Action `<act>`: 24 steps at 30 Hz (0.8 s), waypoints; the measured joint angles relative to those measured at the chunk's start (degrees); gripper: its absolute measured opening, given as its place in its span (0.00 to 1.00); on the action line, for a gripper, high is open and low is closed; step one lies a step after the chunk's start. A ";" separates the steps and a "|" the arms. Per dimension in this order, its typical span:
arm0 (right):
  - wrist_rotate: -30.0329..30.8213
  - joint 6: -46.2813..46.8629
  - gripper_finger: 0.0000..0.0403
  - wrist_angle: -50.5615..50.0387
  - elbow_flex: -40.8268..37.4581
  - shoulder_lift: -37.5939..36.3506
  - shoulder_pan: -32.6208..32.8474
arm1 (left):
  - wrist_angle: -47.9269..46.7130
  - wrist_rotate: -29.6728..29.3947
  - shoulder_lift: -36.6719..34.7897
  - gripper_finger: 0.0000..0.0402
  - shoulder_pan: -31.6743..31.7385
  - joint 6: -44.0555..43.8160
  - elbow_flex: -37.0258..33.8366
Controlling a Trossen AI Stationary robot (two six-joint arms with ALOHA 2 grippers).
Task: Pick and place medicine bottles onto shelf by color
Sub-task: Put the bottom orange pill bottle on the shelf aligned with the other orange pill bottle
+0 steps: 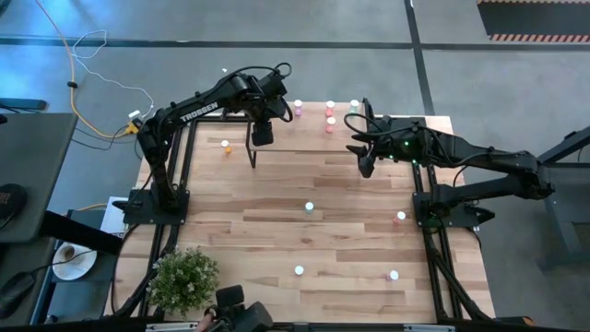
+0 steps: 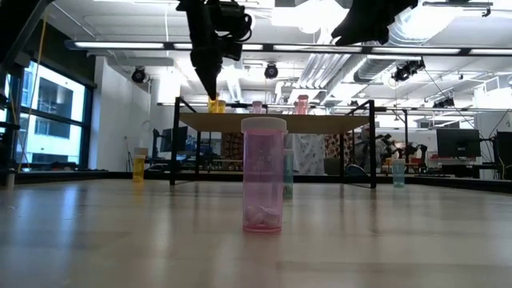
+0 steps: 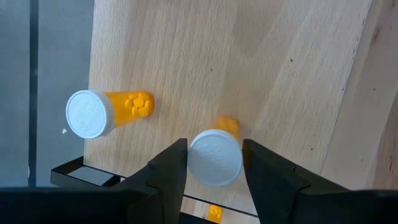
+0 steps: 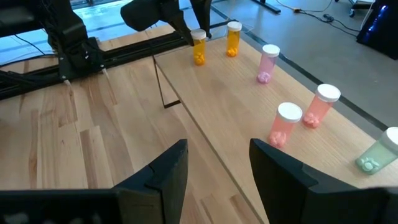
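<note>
The shelf stands at the far edge of the tabletop, a light-wood platform on thin black legs. At its left end two orange bottles stand upright close together, both white-capped. The left gripper hangs directly over the one nearer the tabletop's middle; in the left wrist view its fingers stand apart on either side of that bottle's cap, with no gap on either side, so the gripper is closed on the cap. The second orange bottle stands just beside it, nearer the shelf's far edge, with yellow pills visible through its wall.

Farther along the shelf from the orange pair come a pink-purple bottle, then two red bottles standing near each other, then a pale green bottle at the right end.

The right gripper hovers above the tabletop in front of the shelf's right part, its fingers spread with nothing between them.

Off the shelf, an orange bottle stands on the tabletop beside the shelf's left end, and several more bottles are scattered over the tabletop in front of it. One of them, a pink-purple bottle, fills the middle of the low view. A potted plant sits at the near left corner of the tabletop.

The left arm carries the white word "TROSSEN". No label on any bottle can be read.
</note>
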 joint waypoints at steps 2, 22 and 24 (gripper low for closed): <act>0.00 0.01 0.41 -0.25 0.00 0.00 0.01 | 0.00 0.00 0.00 0.38 0.00 -0.02 0.00; 0.00 0.00 0.41 -0.35 0.00 0.00 0.01 | 0.90 -1.05 0.00 0.56 -0.02 -0.51 -0.02; 0.00 0.00 0.41 -0.35 0.00 0.00 0.01 | 0.88 -1.72 0.00 0.56 -0.03 -0.50 -0.02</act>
